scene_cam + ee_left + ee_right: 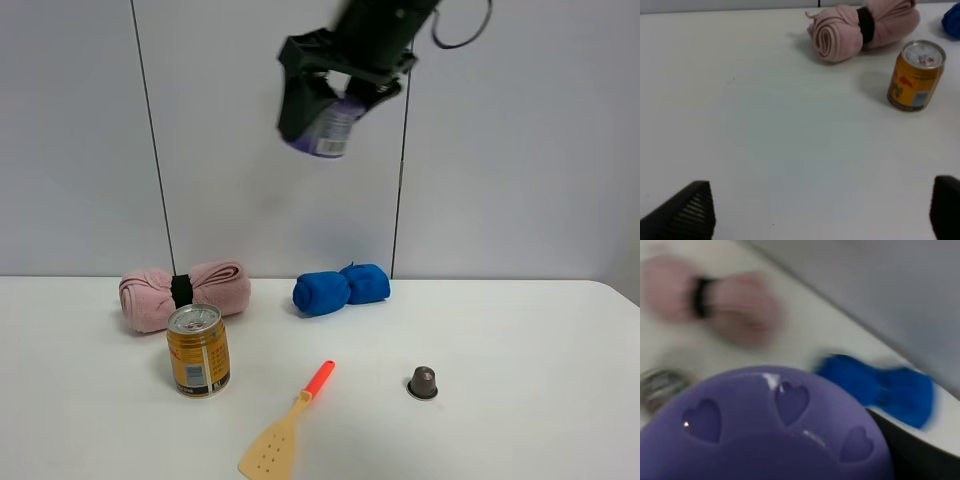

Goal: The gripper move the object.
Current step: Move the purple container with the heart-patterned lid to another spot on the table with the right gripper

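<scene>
My right gripper [322, 112] hangs high above the table at the top of the exterior view, shut on the tub [332, 130]. The tub's white barcode label shows between the black claws. In the right wrist view the tub's lilac lid [765, 430] with heart-shaped slots fills the lower frame. My left gripper [822, 210] is open over bare white table; only its two black fingertips [687, 212] show. It is not seen in the exterior view.
On the white table [520, 330] stand a gold drink can [198, 351], a pink rolled towel [185, 292], a blue rolled towel [341, 288], an orange-handled spatula [285, 427] and a small brown capsule [423, 382]. The can [916, 75] and pink towel [862, 27] also show in the left wrist view.
</scene>
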Controlling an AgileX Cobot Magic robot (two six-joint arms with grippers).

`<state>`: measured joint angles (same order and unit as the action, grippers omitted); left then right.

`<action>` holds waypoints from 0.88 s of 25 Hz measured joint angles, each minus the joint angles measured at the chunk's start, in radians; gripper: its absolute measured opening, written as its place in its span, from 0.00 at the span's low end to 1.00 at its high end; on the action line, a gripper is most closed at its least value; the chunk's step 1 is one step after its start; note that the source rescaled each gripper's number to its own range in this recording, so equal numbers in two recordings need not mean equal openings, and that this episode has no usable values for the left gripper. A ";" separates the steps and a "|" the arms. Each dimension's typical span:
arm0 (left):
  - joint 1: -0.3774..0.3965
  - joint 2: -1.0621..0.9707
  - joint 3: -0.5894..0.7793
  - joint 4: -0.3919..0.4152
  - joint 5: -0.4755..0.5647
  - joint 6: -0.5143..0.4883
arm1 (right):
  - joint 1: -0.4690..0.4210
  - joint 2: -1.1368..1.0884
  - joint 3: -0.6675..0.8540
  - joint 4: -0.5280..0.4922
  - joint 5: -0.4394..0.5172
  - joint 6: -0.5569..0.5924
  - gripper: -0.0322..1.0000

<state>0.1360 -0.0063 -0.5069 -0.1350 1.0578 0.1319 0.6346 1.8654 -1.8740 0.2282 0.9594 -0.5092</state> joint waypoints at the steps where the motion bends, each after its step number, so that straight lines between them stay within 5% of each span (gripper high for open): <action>1: 0.000 0.000 0.000 0.000 0.000 0.000 | 0.037 0.002 0.000 0.023 0.016 -0.070 0.04; 9: 0.000 0.000 0.000 0.000 0.000 0.000 | 0.255 0.107 -0.003 0.098 0.052 -0.329 0.04; 22: 0.000 0.000 0.000 0.000 0.000 0.000 | 0.326 0.348 -0.003 0.044 0.049 -0.448 0.04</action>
<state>0.1360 -0.0063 -0.5069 -0.1350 1.0578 0.1319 0.9605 2.2139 -1.8770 0.2722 1.0083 -0.9568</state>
